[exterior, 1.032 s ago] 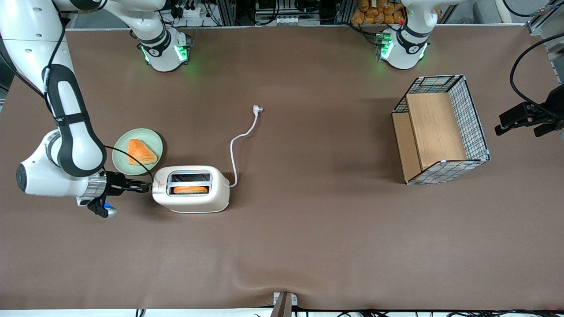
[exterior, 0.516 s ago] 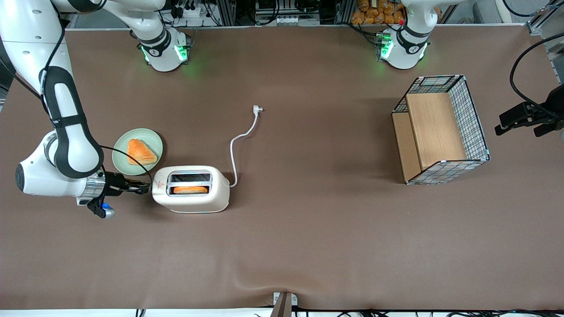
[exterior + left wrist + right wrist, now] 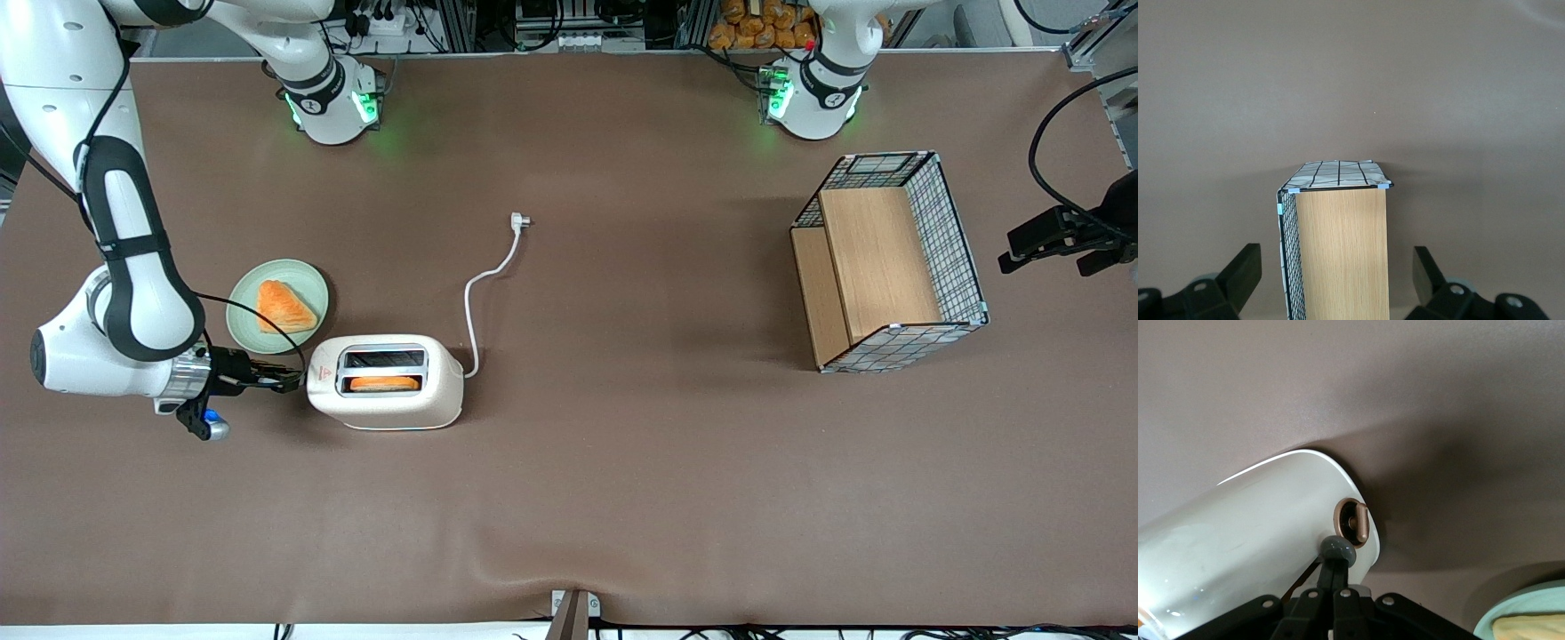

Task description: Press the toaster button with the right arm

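Barely anything's moved, arm eased back slightly; slim black tool (image 3: 292, 380), fingers clenched together, touches cream-white toaster's (image 3: 386, 382) small grey round knob (image 3: 1337, 550).

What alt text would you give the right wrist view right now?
The right arm's gripper sits at the cream toaster's narrow end, its fingers together on the grey toaster button. A copper-ringed dial sits beside the button, above brown table.

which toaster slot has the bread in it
The slot nearer the front camera of the toaster holds orange bread; the other slot looks dark. The gripper sits at the toaster's narrow end.
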Controlling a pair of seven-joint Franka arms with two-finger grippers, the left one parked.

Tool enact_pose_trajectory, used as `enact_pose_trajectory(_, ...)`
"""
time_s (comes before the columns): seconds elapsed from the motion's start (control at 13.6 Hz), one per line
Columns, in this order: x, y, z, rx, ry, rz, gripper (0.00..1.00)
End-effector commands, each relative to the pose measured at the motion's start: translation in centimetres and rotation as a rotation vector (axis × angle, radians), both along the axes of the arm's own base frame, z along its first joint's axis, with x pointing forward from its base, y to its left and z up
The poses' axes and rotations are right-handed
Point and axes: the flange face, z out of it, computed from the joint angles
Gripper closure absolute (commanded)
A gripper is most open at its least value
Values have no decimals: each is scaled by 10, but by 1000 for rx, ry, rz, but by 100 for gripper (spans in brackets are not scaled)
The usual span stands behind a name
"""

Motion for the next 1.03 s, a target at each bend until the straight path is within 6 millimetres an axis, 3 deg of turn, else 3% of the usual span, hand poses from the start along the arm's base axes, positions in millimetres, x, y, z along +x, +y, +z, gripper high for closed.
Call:
enact_pose_trajectory(0.0,2,13,-17,16,-21,16,100)
enact_pose_trajectory(0.15,8,11,16,29,-33,33,100)
enact_pose_trajectory(0.37,7,-14,58,3,-58,50,100)
enact_pose_trajectory(0.44,6,-24,69,-21,-73,57,75)
enact_pose_trajectory(0.52,6,-33,75,-29,-84,48,31)
enact_pose_trajectory(0.59,5,-38,85,-34,-100,45,0)
enact_pose_trajectory(0.96,-3,-45,135,-160,-173,144,0)
